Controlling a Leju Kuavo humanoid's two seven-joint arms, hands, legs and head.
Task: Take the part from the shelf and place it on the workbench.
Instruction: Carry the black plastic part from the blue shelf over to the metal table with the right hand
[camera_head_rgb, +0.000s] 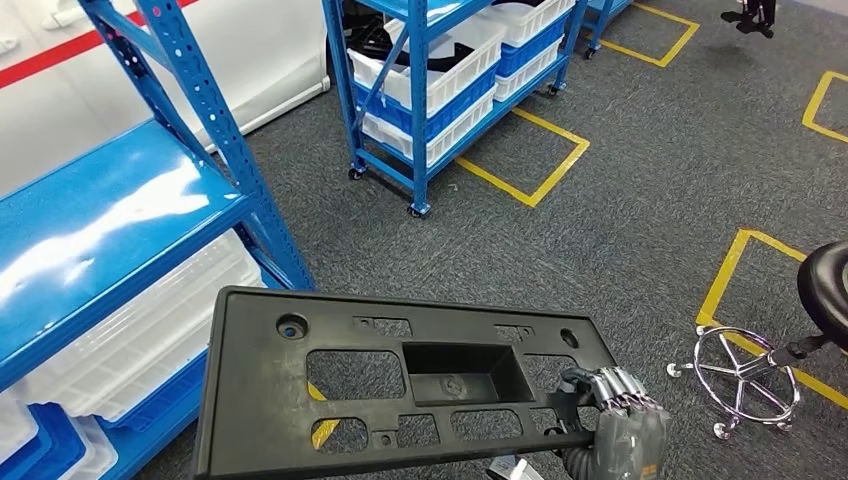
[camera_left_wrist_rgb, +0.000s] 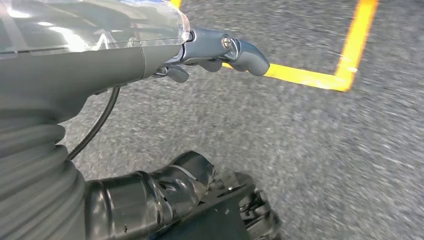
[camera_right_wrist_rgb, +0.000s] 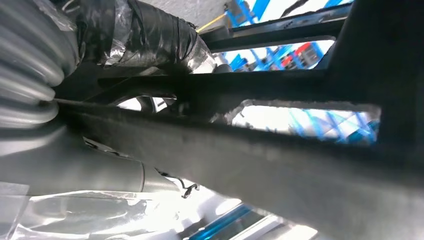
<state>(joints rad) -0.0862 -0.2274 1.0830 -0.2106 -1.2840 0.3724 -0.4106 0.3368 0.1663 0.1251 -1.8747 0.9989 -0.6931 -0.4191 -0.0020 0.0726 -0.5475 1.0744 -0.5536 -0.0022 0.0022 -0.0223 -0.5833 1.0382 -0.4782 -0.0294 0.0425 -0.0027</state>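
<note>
Part (camera_head_rgb: 400, 385) was off the shelf (camera_head_rgb: 120, 215), my right hand (camera_head_rgb: 620, 420) gripping it; left hand (camera_left_wrist_rgb: 150, 75) held nothing, fingers apart. Next I needed the workbench.

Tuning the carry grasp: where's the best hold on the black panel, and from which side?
Grip the black panel on the thin bar along its near edge, at the right end, coming from below. The cut-out windows there let fingers hook through, as the right hand does now. The solid middle offers nothing to wrap.

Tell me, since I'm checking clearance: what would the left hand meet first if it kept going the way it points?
Probably the grey carpet floor; nothing else lies ahead of the left hand, though depth is unclear.
</note>
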